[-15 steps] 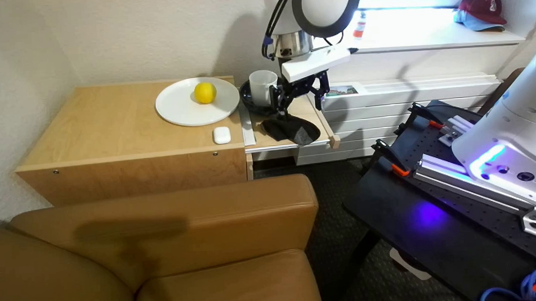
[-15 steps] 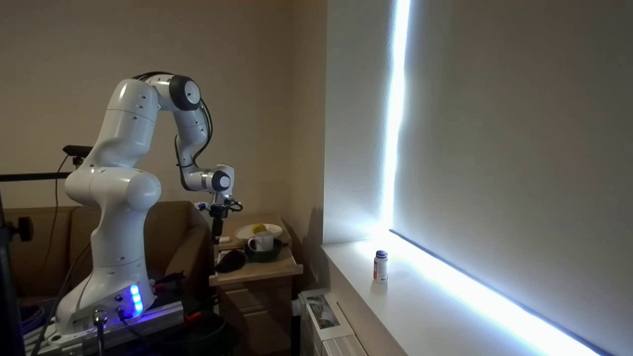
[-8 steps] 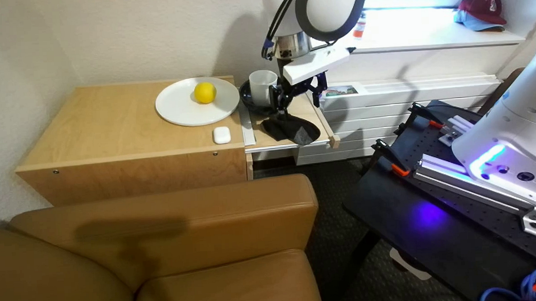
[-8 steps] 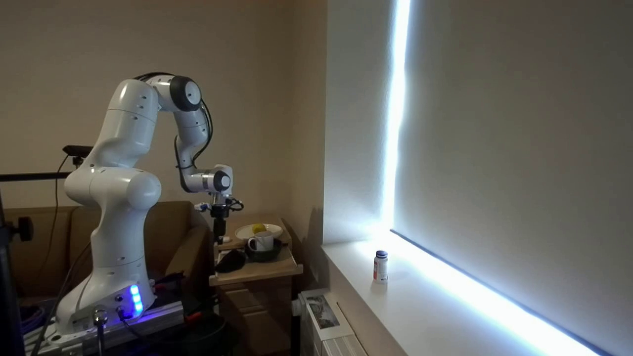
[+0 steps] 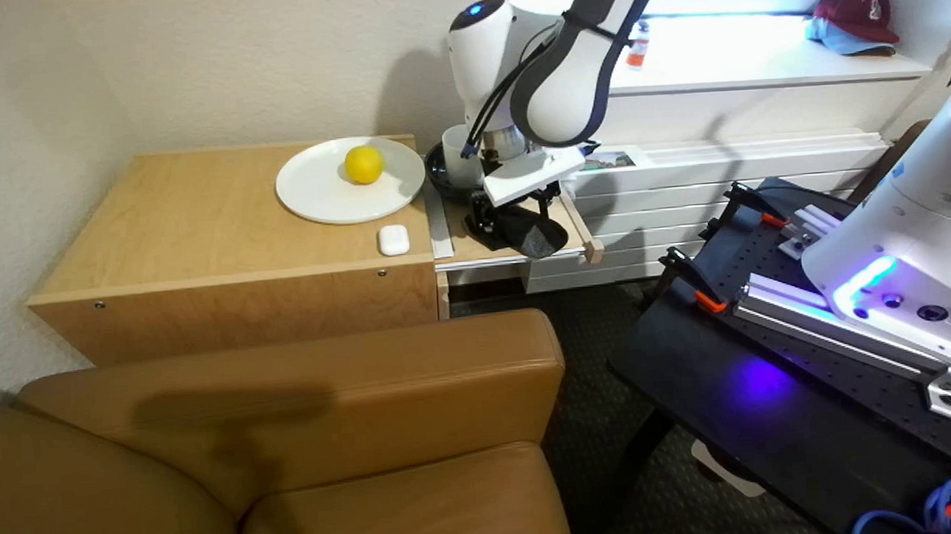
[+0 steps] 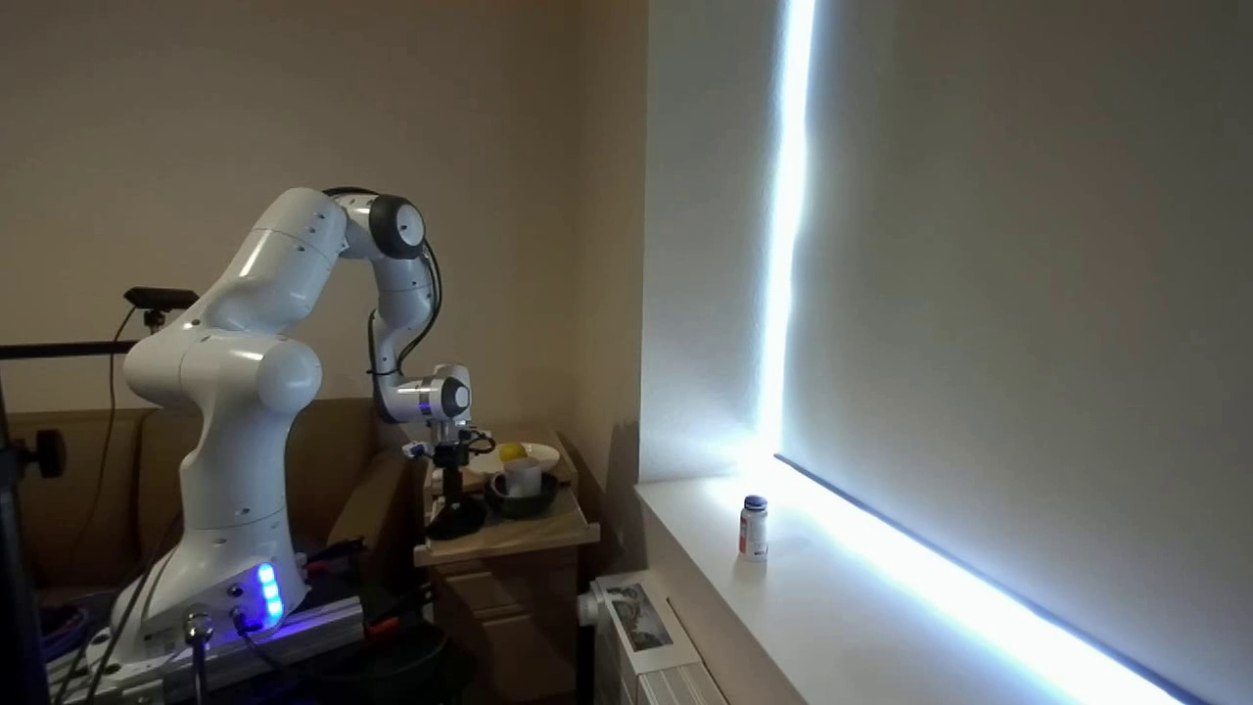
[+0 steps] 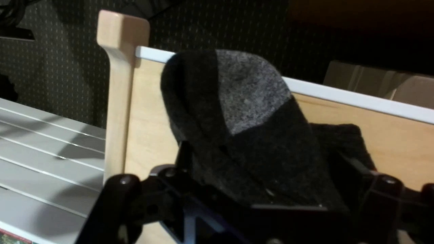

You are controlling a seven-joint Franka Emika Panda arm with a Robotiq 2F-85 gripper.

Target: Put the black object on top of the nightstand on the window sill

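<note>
The black object, a soft cloth piece with a grey patch (image 7: 257, 135), lies on the pulled-out wooden shelf (image 7: 145, 128) of the nightstand (image 5: 225, 230). It shows in both exterior views, beside the black bowl (image 5: 538, 236) (image 6: 456, 524). My gripper (image 5: 515, 213) is low over it, pointing down, also in an exterior view (image 6: 452, 490). In the wrist view the fingers (image 7: 271, 161) are wide apart, one on each side of the cloth. Whether the tips touch cloth or shelf is unclear. The white window sill (image 5: 739, 55) also shows in an exterior view (image 6: 773, 617).
A white mug (image 5: 460, 159) stands in the black bowl close to my gripper. A white plate (image 5: 312, 190) holds a yellow ball (image 5: 364, 165); a small white case (image 5: 394, 240) lies nearby. A bottle (image 6: 753, 529) and a maroon cap (image 5: 858, 11) are on the sill, above a radiator (image 5: 728, 176).
The arm has reached down and my gripper has lowered from above the black object to around it. The fingers stay apart and the cloth has not visibly moved.
</note>
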